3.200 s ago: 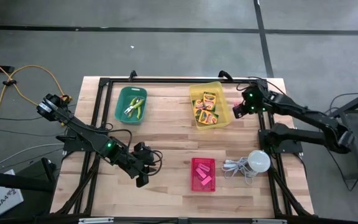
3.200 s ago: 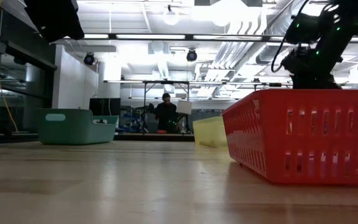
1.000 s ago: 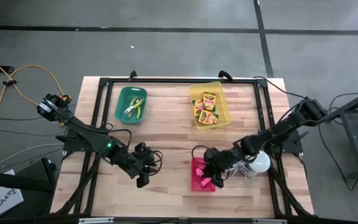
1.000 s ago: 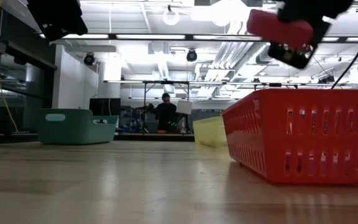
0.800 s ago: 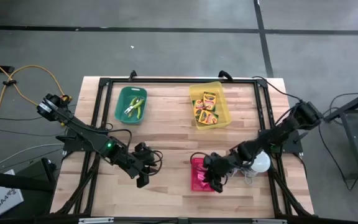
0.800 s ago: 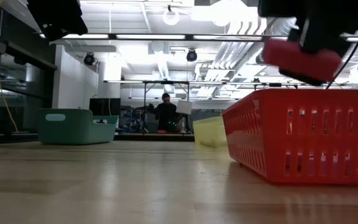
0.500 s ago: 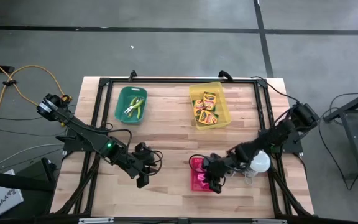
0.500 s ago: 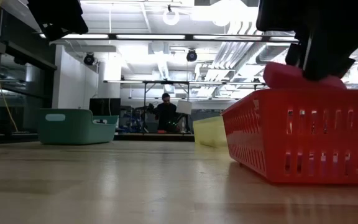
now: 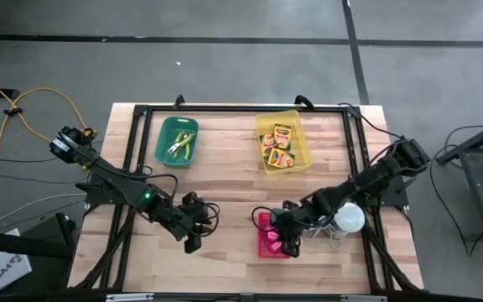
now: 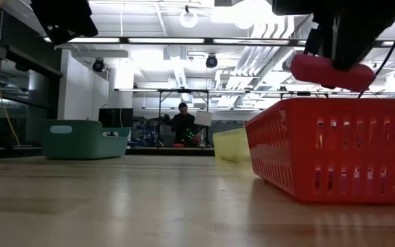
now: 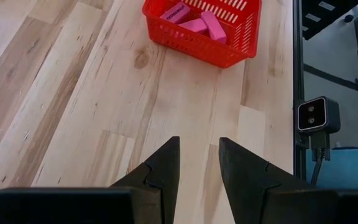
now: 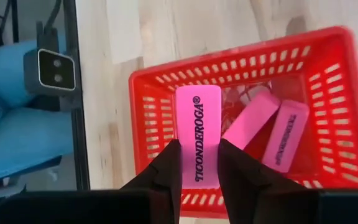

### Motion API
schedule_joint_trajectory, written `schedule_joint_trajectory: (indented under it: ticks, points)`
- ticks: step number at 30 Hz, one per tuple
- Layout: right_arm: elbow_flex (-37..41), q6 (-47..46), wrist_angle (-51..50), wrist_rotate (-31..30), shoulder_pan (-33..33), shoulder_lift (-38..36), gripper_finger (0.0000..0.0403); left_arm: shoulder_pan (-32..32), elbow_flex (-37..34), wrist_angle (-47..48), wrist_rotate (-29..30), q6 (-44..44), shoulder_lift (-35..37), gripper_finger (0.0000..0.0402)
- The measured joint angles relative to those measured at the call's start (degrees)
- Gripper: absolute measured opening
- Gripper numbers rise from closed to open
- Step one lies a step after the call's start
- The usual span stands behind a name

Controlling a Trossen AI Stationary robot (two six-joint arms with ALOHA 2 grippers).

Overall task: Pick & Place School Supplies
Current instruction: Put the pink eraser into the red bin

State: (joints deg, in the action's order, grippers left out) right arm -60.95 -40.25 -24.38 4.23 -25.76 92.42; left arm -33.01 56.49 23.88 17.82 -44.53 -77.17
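Wooden table (image 9: 225,176) — four erasers (image 12: 199,143), one gripped

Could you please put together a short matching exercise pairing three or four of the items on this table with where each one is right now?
Things:
1. pink eraser marked TICONDEROGA
2. crayon boxes
3. white bulb
4. left gripper

Places:
A. on bare wood beside the red basket
B. inside the yellow bin
C. above bare table, holding nothing
D. clamped in the right gripper over the red basket

Pairs: 1-D, 2-B, 3-A, 4-C
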Motion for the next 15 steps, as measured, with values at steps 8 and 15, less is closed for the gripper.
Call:
schedule_joint_trajectory:
  ticks: [8,15]
  points:
    - [-0.1,0.1,1.3,2.9,0.4,3.7,0.0075,0.0,0.0,0.0,0.3,0.0,0.0,0.0108]
    - [0.0,0.7,4.3,6.6,1.1,9.3,0.0075,0.0,0.0,-0.5,0.3,0.1,0.0,0.0108]
